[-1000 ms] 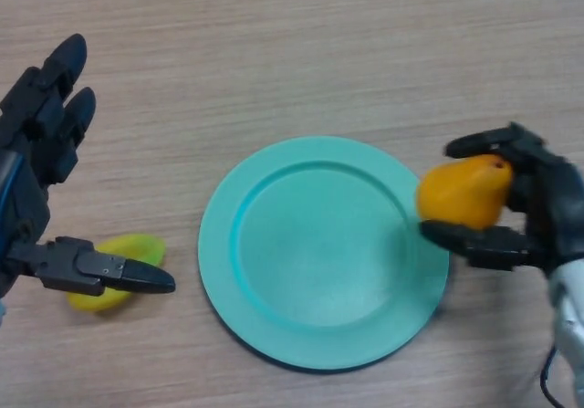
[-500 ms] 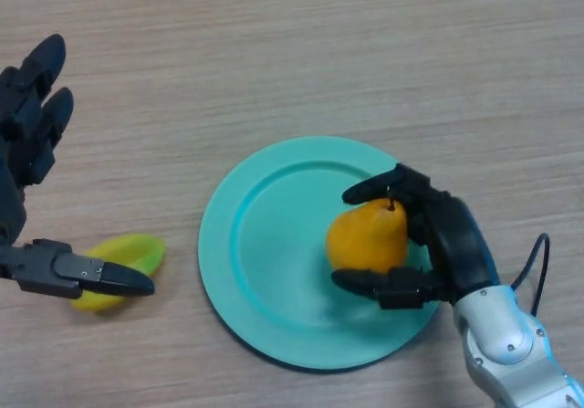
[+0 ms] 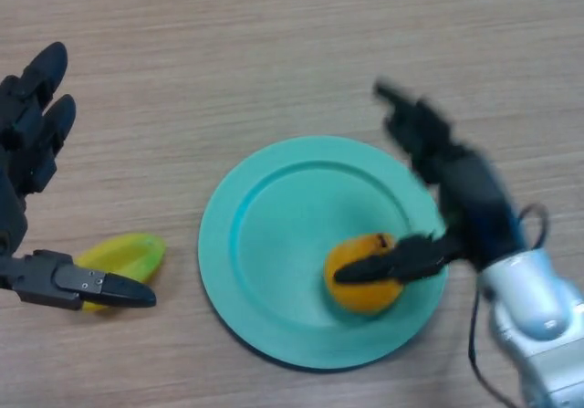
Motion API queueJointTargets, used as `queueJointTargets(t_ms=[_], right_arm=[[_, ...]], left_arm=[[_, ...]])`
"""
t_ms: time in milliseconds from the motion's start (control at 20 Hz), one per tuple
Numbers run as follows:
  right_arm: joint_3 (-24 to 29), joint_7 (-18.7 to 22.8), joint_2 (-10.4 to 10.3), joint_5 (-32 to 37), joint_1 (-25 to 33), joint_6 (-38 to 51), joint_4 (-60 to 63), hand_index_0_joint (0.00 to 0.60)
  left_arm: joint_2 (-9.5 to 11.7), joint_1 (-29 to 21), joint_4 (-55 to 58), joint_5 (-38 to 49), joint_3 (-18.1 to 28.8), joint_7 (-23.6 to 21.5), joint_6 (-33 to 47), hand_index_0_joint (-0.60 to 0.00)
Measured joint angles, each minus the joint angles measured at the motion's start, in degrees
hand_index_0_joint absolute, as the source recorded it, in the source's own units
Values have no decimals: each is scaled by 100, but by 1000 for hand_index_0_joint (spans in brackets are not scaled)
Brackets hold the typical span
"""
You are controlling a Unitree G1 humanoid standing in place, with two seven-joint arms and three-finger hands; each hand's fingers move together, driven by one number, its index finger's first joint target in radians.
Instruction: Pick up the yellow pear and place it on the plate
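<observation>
The orange-yellow pear (image 3: 362, 291) lies on the teal plate (image 3: 217, 244), in its lower right part. My right hand (image 3: 470, 198) is open over the plate's right rim: its fingers point up and away from the pear, while its thumb still reaches across the pear's top. My left hand (image 3: 26, 152) hangs open at the far left, holding nothing.
A yellow-green fruit (image 3: 132, 254) lies on the wooden table left of the plate, partly under my left thumb (image 3: 78, 285). Bare table stretches along the far side.
My right hand carried the pear from the plate's right edge onto the plate, then spread its fingers and let go. The pear settled lower on the plate. The left hand barely shifted.
</observation>
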State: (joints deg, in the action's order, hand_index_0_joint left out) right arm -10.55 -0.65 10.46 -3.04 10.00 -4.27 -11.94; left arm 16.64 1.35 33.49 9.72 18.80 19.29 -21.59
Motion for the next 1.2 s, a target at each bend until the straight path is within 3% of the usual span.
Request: queueJointTargets(t_ms=[100, 300, 400, 1200], right_arm=[[546, -529, 1, 10, -144, -316, -848, 0], [1075, -854, 240, 192, -687, -1020, -1719, 0], [1276, -858, 242, 142, -940, -1146, -2016, 0], [1286, -1093, 226, 172, -1248, -2338, -2804, 0]], left_arm=[[18, -78, -27, 1, 13, 0, 4, 0], [16, -79, -175, -4, -31, 0, 63, 0], [16, -89, -193, -2, -49, 0, 67, 0], [21, -216, -598, 4, -216, -239, 170, 0]])
